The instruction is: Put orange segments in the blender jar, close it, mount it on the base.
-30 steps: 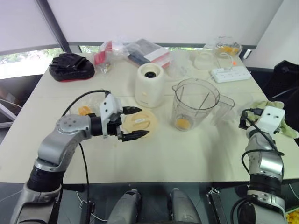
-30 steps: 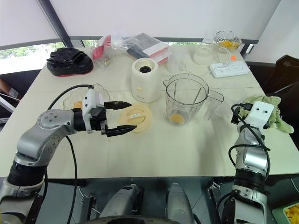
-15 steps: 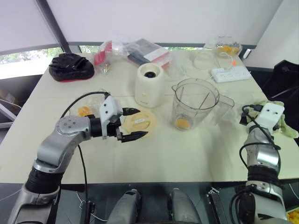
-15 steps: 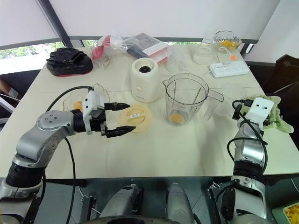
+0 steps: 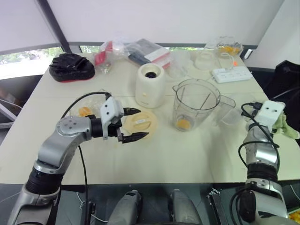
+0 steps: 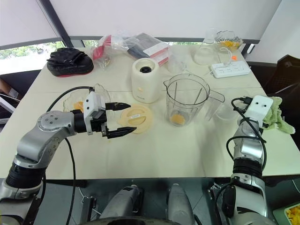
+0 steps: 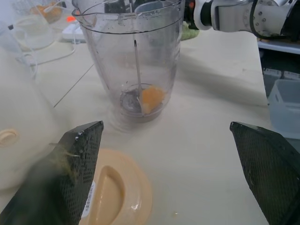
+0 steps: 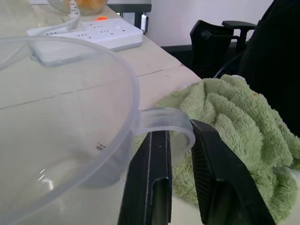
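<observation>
Standing beyond the spread left tool [image 5: 136, 124], blender jar [image 5: 196, 104]; right tool [image 8: 180, 154] seemingly pinching a clear container's handle [image 8: 164, 122].

Test-lab or office room, long cream work table [image 5: 154, 154], white roller blinds [image 5: 164, 18], white power strip [image 5: 230, 73], black office chair [image 8: 220, 42]

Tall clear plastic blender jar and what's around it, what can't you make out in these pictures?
- Left wrist view: tall clear plastic blender jar, far rim cut by the top edge.
- Orange segments inside: one glossy lump shows; the blade hub hides whether more lie behind.
- Right wrist view: small clear plastic container pinched by the right gripper runs off the left edge.
</observation>
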Robot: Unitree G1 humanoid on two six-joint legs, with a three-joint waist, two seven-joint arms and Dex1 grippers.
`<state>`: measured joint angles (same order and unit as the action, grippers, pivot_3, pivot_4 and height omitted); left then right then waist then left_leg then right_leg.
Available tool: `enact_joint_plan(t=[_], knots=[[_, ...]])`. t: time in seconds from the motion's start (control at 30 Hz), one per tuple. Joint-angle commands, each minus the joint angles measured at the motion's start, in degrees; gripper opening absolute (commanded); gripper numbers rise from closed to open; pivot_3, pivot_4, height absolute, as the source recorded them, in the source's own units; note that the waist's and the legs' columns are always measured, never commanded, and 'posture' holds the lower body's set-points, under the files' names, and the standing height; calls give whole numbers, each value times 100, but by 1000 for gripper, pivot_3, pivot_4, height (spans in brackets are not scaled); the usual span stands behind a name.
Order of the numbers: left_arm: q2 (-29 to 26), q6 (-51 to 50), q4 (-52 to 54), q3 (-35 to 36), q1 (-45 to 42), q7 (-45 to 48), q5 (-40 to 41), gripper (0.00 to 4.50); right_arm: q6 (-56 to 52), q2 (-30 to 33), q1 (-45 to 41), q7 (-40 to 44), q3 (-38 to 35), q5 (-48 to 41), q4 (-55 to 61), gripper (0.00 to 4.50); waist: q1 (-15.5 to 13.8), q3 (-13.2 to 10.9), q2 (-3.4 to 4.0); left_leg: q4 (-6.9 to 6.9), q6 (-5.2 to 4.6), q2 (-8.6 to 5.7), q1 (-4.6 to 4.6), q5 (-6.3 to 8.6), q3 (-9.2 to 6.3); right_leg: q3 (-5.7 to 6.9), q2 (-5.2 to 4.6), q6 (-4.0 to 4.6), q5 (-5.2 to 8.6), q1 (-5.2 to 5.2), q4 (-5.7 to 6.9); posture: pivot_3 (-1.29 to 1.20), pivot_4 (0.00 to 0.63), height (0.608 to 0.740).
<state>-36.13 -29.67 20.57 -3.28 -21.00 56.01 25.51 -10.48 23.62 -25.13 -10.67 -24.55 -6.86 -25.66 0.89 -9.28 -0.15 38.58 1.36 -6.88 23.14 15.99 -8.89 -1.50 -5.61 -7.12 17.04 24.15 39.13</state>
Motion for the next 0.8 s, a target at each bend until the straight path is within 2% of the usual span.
enact_joint_plan(t=[0.03, 0.27, 0.33, 0.37, 0.8], knots=[[-62, 141, 32, 44, -128, -2, -24, 4500, 189, 52, 8, 2, -44, -1, 196, 661, 6, 0, 0, -2, 0, 0, 0, 0, 1, -1, 0, 0, 0, 2, 0, 0, 150, 740], [-59, 185, -28, 23, -161, 5, -41, 4500, 289, 7, 80, 23, -34, -37, 564, 661, 8, 0, 0, -10, 2, 2, 0, -1, 10, -8, 1, 0, 0, 10, 0, 0, 150, 740], [-54, 200, -44, 11, -166, 4, -50, 4500, 272, -8, 87, 15, -36, -38, 584, 96, 8, 0, 0, -20, 3, 3, -3, -2, 16, -9, 1, 0, 0, 13, -1, 0, 150, 740], [-50, 211, -55, 2, -170, 3, -59, 4500, 270, -19, 85, 13, -33, -38, 577, 21, 7, 0, 0, -27, 3, 2, -7, -2, 19, -12, 0, 0, 0, 13, -2, 0, 150, 740], [-24, 265, -46, -20, -161, -32, -137, 4500, 138, -75, 68, 215, 28, -120, 582, 21, 14, -1, -1, -54, 2, 22, -44, -2, 81, -79, 15, 0, 0, 13, -1, 0, 150, 740]])
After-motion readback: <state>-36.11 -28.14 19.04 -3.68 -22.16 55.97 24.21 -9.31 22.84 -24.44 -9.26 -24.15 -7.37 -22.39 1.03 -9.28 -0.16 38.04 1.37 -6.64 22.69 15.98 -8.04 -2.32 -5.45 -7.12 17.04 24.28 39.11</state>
